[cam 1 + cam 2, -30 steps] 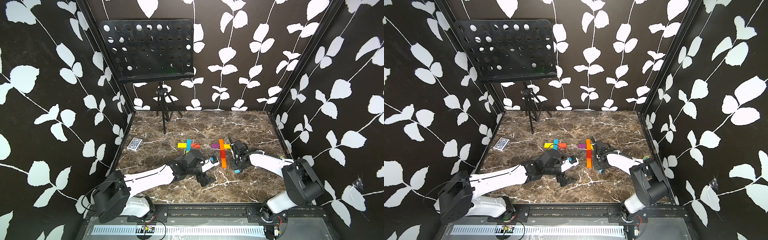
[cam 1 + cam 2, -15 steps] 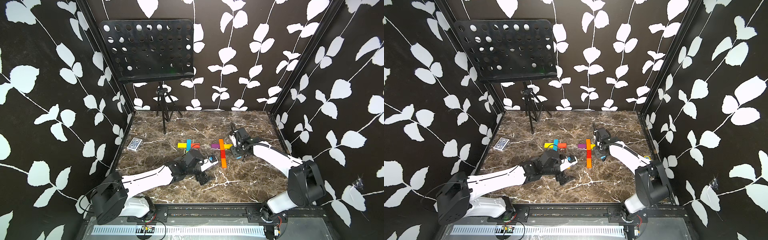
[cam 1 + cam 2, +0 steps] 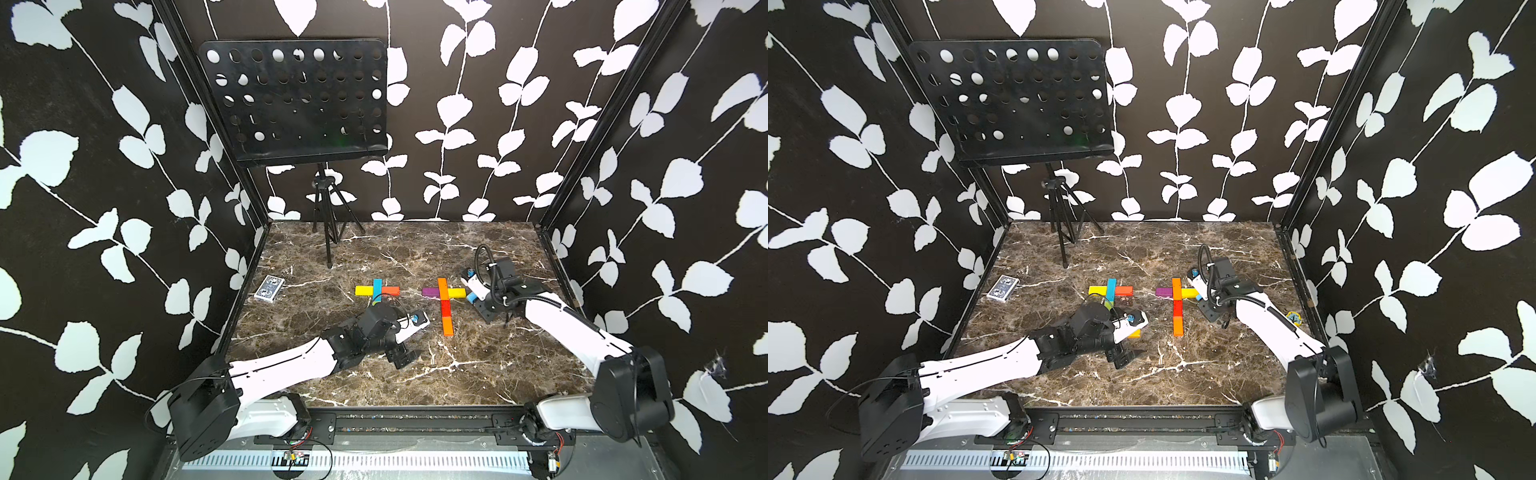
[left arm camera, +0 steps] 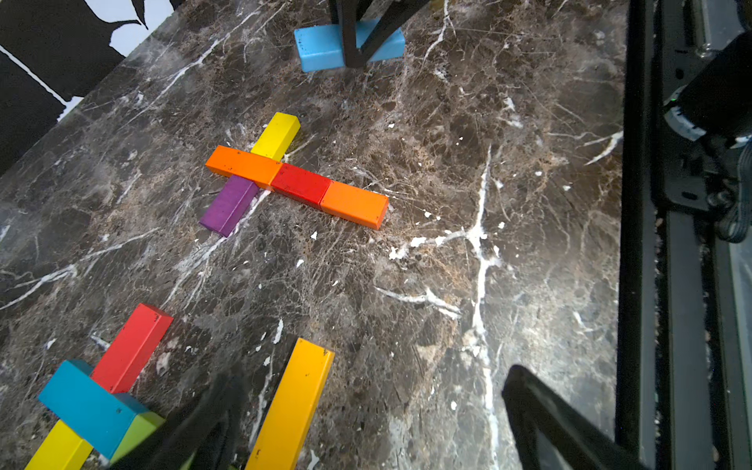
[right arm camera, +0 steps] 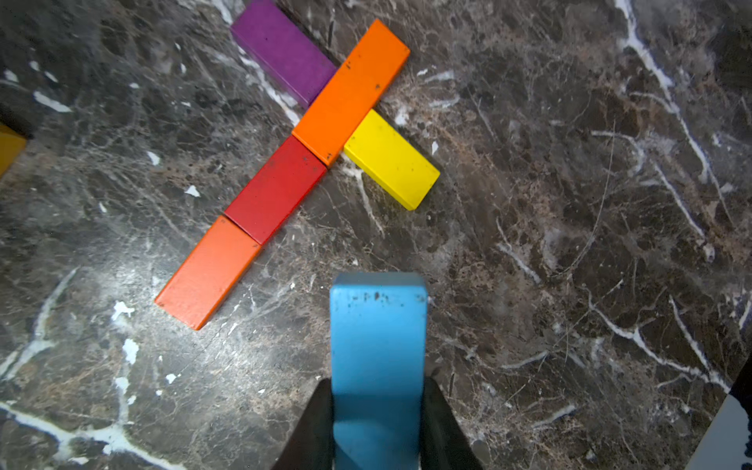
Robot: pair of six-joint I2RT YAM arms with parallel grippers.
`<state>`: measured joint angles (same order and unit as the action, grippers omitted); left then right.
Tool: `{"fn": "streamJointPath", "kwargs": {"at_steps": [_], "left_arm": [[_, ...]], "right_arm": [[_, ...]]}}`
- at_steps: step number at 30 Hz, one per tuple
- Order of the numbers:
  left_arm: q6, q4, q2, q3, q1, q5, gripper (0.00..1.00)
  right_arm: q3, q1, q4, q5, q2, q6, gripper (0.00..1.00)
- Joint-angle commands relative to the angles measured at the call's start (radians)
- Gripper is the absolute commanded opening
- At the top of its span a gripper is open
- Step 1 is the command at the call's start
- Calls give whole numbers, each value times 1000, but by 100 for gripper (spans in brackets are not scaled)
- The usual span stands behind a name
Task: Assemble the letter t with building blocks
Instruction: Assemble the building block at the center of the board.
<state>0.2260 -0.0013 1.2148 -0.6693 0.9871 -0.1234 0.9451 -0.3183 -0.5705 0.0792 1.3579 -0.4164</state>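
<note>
The right jaws have travelled in the last second: from beside the lower stem of the right-hand cross up to its crossbar, carrying a blue block (image 5: 378,333). They are clamped narrow on its long sides, and it now sits just beside the free end of the yellow block (image 5: 390,158) in a top view. Whether it touches the bench (image 3: 478,374) I cannot tell. The left jaws have barely shifted. They stand wide and empty, with a loose amber bar (image 4: 291,403) by one of them.

The right-hand t already looks nearly whole: an orange block (image 5: 350,89), a red block (image 5: 276,189) and a second orange block (image 5: 207,266) end to end as the stem, with a purple block (image 5: 283,49) and the yellow one butted against its sides. So the blue block is probably meant for the foot of the t, beside the lower end of the stem. The left-hand figure, under a cyan block (image 4: 87,407), looks short of a stem — the amber bar may serve.

The blocks are squared, smooth painted bars with small dark nicks. The bench is glossy brown marble veined in white.
</note>
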Motion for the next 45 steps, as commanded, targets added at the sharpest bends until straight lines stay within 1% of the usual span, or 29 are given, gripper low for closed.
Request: {"fn": "streamJointPath", "kwargs": {"at_steps": [1, 8, 10, 13, 16, 19, 22, 23, 26, 32, 45], "left_arm": [[25, 30, -10, 9, 2, 19, 99], [32, 40, 7, 5, -7, 15, 99], [30, 50, 11, 8, -10, 12, 99], [28, 42, 18, 1, -15, 10, 99], [30, 41, 17, -1, -21, 6, 99], [33, 47, 22, -2, -37, -3, 99], [36, 49, 33, -5, -51, -15, 99], [33, 56, 36, -2, -56, -21, 99], [28, 61, 47, 4, -67, -33, 99], [22, 61, 37, 19, -73, -41, 99], [32, 42, 40, 26, -75, -44, 99]], "right_arm": [[20, 10, -57, 142, -18, -278, 28], [117, 12, -308, 218, 85, -688, 28], [115, 23, -314, 214, 116, -750, 28], [112, 36, -299, 193, 171, -799, 28], [115, 38, -288, 181, 212, -808, 28], [97, 38, -248, 192, 226, -809, 29], [98, 38, -244, 178, 234, -798, 29], [98, 37, -242, 180, 264, -793, 29], [117, 37, -252, 211, 281, -786, 29], [113, 32, -233, 200, 307, -767, 29], [97, -18, -210, 165, 339, -754, 29]]}}
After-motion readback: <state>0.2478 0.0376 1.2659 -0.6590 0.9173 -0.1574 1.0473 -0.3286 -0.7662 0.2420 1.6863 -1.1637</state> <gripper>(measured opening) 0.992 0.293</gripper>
